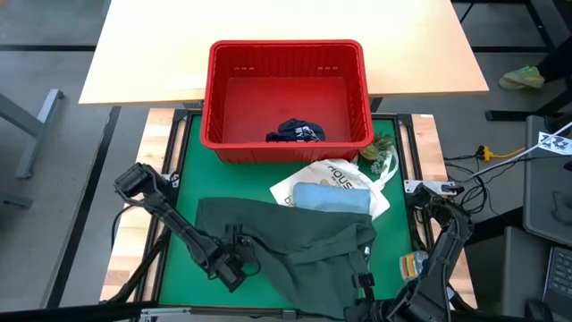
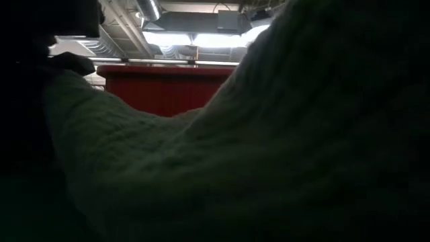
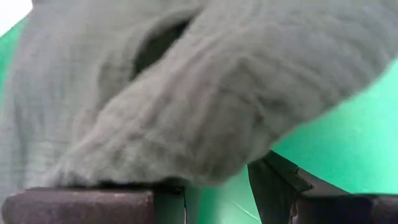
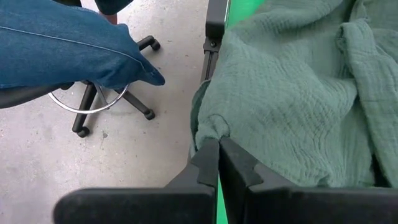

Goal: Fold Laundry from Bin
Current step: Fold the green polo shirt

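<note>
The dark olive-green garment (image 1: 295, 237) lies spread over the near half of the green mat (image 1: 179, 170). It fills the low view as a dark mound (image 2: 269, 148). My left gripper (image 1: 234, 266) is part open at its near left part. My right gripper (image 1: 365, 284) is shut on its near right part, raised above the mat. A light blue shirt (image 1: 331, 197) rests on the white tote bag (image 1: 344, 174) in front of the red bin (image 1: 286, 54). Navy laundry (image 1: 295, 132) lies on the bin's floor. My left gripper is at a thick bunched fold of the olive garment (image 3: 205, 155) with its two fingers (image 3: 280, 183) apart, slanting down from the near left. The cloth bulges over the fingertips, and how many layers there are I cannot tell. The rest of the garment lies on the mat. My right gripper pinches a small gathered bit of the garment's edge (image 4: 210, 132) at the tips of its two fingers (image 4: 239, 165), slanting down from above. The cloth spreads away from the pinch in loose folds (image 4: 292, 99), and this side sits raised off the mat.
The bin stands at the mat's far edge, against a light wooden tabletop (image 1: 268, 22). A small green thing (image 1: 380, 154) lies right of the bin. Past the table's near edge are the floor, an office chair's base (image 4: 106, 106) and a person's leg in jeans (image 4: 68, 43).
</note>
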Controlling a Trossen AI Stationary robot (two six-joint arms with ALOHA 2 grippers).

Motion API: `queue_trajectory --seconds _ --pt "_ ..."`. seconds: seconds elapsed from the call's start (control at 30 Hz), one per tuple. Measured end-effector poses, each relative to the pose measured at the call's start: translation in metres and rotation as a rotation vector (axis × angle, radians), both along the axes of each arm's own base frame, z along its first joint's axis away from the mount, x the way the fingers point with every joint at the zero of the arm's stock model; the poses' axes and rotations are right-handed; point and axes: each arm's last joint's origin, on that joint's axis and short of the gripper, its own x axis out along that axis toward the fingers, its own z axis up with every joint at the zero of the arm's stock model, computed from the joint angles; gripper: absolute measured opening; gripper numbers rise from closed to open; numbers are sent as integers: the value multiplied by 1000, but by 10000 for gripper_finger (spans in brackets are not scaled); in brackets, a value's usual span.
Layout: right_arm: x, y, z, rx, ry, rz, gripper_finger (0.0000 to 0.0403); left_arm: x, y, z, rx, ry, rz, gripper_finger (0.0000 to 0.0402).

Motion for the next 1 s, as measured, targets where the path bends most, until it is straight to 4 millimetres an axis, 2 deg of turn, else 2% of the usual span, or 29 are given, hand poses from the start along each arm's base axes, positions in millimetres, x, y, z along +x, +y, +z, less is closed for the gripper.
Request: queue_trajectory --seconds 0.17,0.4,0.63,0.77,0.87,1.0 --pt "0 0 0 0 0 0 5 7 9 1 56 -44 39 115" --pt "0 0 0 0 0 0 5 14 23 0 71 2 46 115" --pt "0 0 0 0 0 0 5 14 24 -1 21 59 11 115" --pt "0 0 0 0 0 0 5 16 24 -9 23 85 11 114" --pt "0 0 0 0 0 0 5 18 25 -12 12 99 17 104" --pt "0 0 0 0 0 0 5 19 27 -12 -18 120 22 68"
